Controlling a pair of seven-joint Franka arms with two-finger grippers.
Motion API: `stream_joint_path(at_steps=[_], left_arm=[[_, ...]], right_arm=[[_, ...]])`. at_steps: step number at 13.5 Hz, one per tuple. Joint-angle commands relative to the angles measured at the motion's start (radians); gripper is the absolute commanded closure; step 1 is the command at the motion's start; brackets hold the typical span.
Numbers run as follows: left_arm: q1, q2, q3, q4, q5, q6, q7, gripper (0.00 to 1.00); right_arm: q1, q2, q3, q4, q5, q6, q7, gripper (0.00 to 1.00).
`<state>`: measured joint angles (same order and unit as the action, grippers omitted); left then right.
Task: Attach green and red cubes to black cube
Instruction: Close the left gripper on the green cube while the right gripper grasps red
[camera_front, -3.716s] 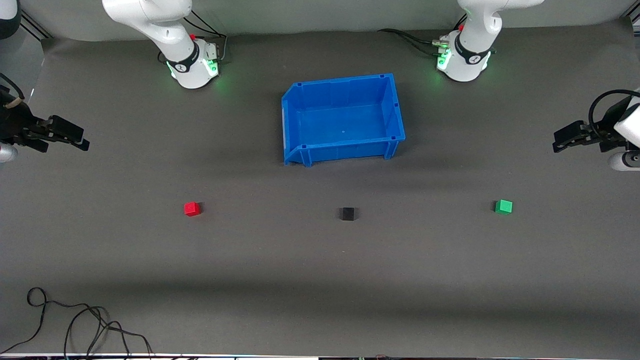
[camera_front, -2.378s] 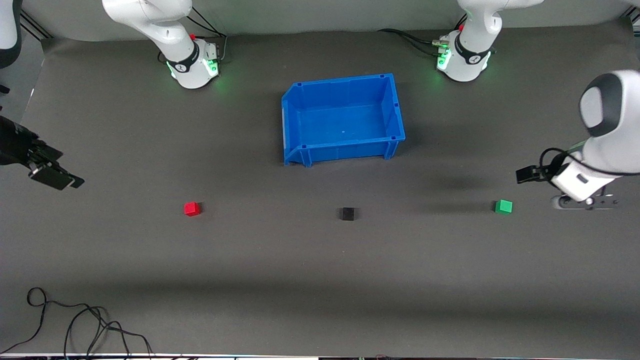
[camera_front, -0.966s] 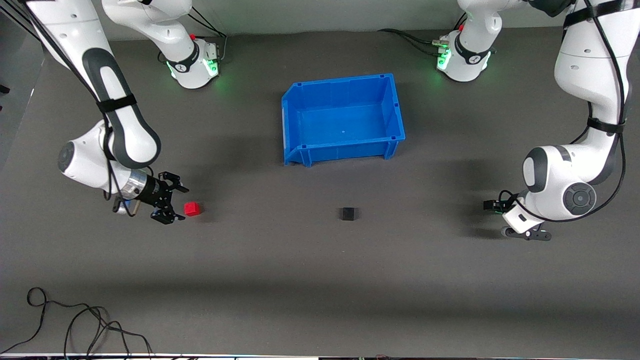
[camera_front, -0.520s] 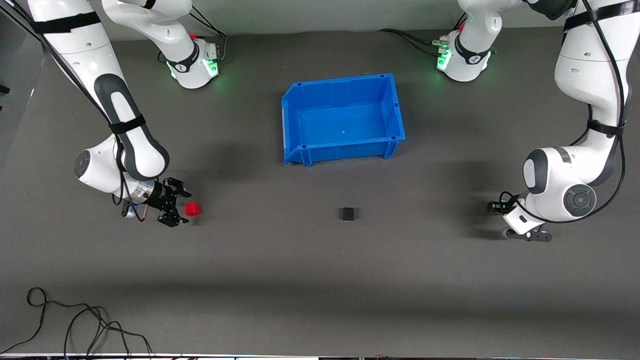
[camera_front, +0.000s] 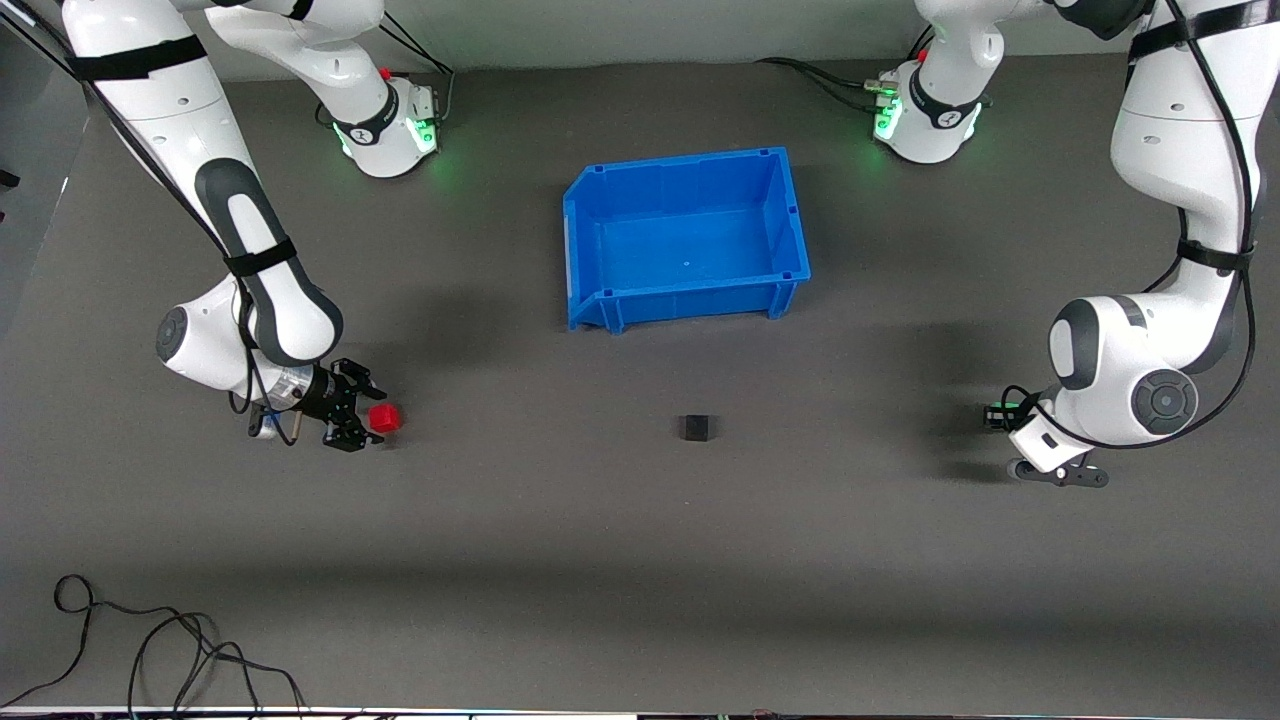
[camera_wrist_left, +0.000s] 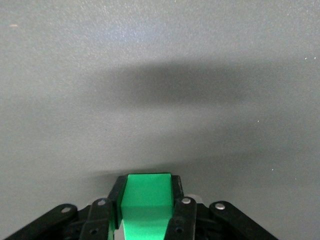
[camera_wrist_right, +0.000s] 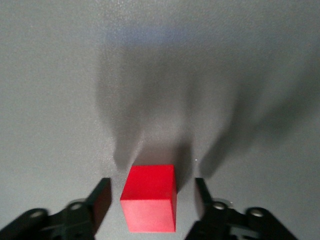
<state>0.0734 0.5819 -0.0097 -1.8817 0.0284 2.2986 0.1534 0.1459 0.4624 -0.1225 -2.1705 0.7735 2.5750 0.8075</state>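
Lower right of front frame: left gripper (camera_wrist_left: 146, 220) clamped on small bright green plastic cube (camera_wrist_left: 146, 200), ready to carry. Lower left: right gripper (camera_wrist_right: 150, 200) jaws parted, straddling small red plastic cube (camera_wrist_right: 149, 197). Small matte black plastic cube (camera_front: 696, 428) at centre, on dark surface (camera_front: 640, 560), awaiting both.

Front view: green cube (camera_wrist_left: 146, 202) mostly hidden by left gripper; cable (camera_front: 150, 650) cut off.

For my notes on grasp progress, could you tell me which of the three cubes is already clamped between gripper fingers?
The green cube: the left gripper is shut on it. The red cube sits between the right gripper's open fingers; the black cube lies alone.
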Motion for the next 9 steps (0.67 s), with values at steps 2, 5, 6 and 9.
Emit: stream_joint_path(at_steps=[2, 5, 6, 9], left_arm=[[0.005, -0.011, -0.003, 0.035, -0.011, -0.047, -0.050, 1.00], [-0.014, -0.014, -0.009, 0.117, -0.015, -0.184, -0.312, 1.00], [-0.015, -0.014, -0.013, 0.151, -0.015, -0.239, -0.368, 1.00], [-0.032, -0.016, -0.016, 0.229, -0.040, -0.346, -0.524, 1.00]], right_arm=[[0.001, 0.010, -0.003, 0.028, 0.032, -0.002, -0.047, 0.62], [0.003, -0.002, -0.003, 0.043, 0.032, -0.024, -0.036, 0.63], [0.003, -0.010, -0.003, 0.060, 0.032, -0.050, -0.033, 0.63], [0.043, -0.036, -0.003, 0.107, 0.020, -0.110, 0.071, 0.63]])
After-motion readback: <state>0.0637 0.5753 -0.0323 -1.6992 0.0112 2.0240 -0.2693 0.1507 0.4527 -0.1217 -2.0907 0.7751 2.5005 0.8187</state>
